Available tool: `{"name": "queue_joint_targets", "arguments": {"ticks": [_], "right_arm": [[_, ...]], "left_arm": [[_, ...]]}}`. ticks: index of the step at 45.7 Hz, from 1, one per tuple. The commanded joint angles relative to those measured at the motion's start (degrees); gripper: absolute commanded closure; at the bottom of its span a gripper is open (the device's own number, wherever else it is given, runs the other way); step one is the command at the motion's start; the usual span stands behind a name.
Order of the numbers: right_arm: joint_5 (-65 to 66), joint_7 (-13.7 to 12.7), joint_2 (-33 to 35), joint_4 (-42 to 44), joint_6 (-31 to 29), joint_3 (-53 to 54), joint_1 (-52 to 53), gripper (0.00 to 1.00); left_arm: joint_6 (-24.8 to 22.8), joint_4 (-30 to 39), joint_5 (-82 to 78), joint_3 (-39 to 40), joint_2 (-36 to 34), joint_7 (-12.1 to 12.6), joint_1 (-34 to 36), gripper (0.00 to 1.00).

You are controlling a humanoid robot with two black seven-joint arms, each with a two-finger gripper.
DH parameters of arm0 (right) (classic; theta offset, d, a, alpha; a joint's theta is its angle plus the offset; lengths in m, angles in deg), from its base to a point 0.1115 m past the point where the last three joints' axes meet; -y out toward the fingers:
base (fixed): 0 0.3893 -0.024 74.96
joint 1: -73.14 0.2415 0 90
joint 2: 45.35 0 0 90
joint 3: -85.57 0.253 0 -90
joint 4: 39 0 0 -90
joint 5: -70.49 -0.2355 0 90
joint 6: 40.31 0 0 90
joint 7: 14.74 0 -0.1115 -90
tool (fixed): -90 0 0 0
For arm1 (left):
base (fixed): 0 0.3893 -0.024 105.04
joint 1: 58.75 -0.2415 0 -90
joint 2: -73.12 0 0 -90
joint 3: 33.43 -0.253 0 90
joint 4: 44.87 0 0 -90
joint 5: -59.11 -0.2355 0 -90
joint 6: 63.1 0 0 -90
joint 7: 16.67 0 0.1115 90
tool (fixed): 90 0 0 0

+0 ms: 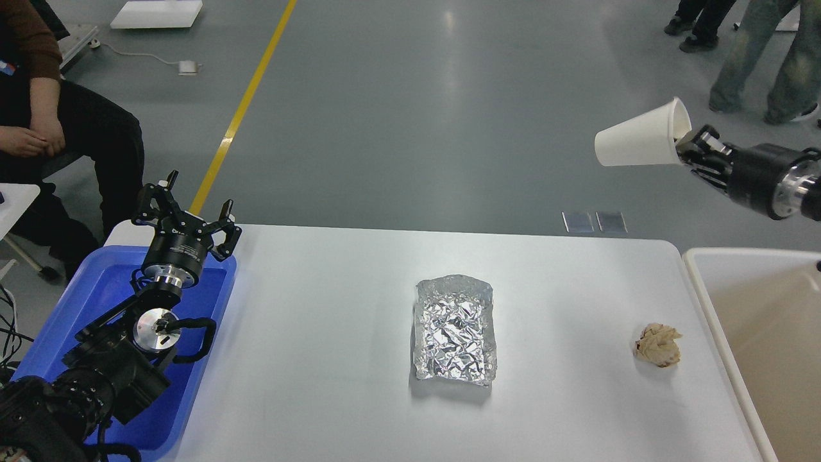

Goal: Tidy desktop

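right gripper (687, 144) pinches the paper cup (638, 142) by its rim, high over the floor; left gripper (192, 208) sits spread open. best swing it over the beige bin (750, 308) before letting go, low enough to drop cleanly.

The right black arm (779, 186) runs out of the right edge just behind its silver wrist ring. Its tool (685, 142) grips the rim of the white paper cup (638, 141), and the rim covers part of the fingers. The beige open plastic bin (757, 346) is cut by the right and bottom edges. The white matte desk (333, 308) loses its near edge at the bottom, and its left end sits behind the blue plastic tray (83, 301). That tray is largely covered by the left black arm (109, 366).
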Motion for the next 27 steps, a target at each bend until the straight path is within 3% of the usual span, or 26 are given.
{"name": "queue_joint_targets", "arguments": {"ticks": [1, 17, 27], "right_arm": [[-7.83, 0.02, 5.25, 2.86, -0.31, 4.58, -2.58, 1.0], [-21.19, -0.25, 3.5, 23.07, 0.04, 6.78, -14.97, 1.0], [-24.53, -0.77, -2.56, 37.83, 0.39, 6.69, -23.85, 1.0]], "left_arm": [[0.01, 0.0, 0.0, 0.0, 0.0, 0.0, 0.0, 0.0], [0.01, 0.0, 0.0, 0.0, 0.0, 0.0, 0.0, 0.0], [0.01, 0.0, 0.0, 0.09, 0.0, 0.0, 0.0, 0.0]]}}
